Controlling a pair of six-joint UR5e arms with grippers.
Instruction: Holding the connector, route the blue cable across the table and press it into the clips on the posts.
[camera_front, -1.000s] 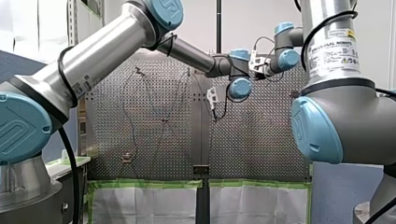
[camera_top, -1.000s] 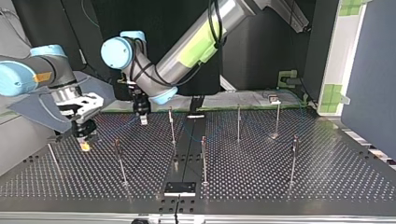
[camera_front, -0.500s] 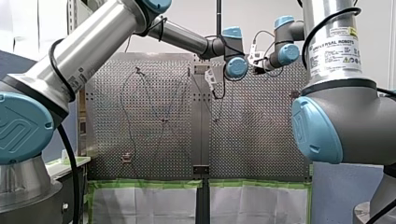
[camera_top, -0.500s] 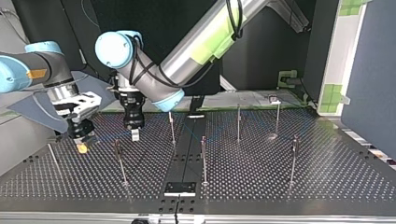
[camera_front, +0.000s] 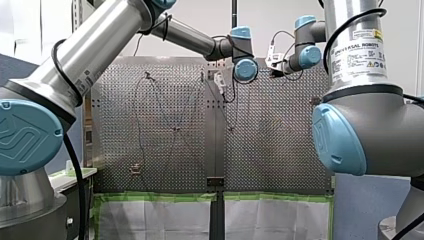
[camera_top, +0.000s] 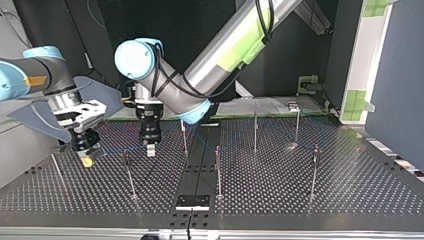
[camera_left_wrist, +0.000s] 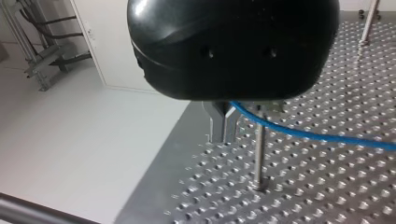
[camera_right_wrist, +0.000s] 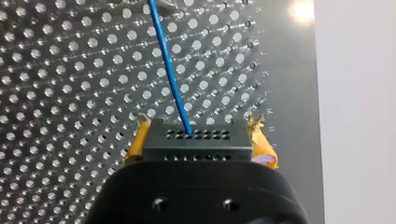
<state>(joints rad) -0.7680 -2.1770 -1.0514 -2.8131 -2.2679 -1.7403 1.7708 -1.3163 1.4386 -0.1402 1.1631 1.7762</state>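
My right claw (camera_right_wrist: 201, 138) is clamped on the connector (camera_right_wrist: 196, 144), with its yellow pads (camera_right_wrist: 265, 147) against the block's two sides. The blue cable (camera_right_wrist: 170, 74) leaves the connector's face and runs ahead over the perforated bench (camera_right_wrist: 70, 70). Farther along it passes my left claw (camera_left_wrist: 220, 125), just beside a thin post (camera_left_wrist: 258, 154); I cannot tell whether that claw is closed on it. I judge the cable light and limp, and it should sag unless kept taut. The rigid connector is therefore the place to pull from, with a second hold close by each post for pressing in. More posts (camera_top: 255, 131) stand beyond.
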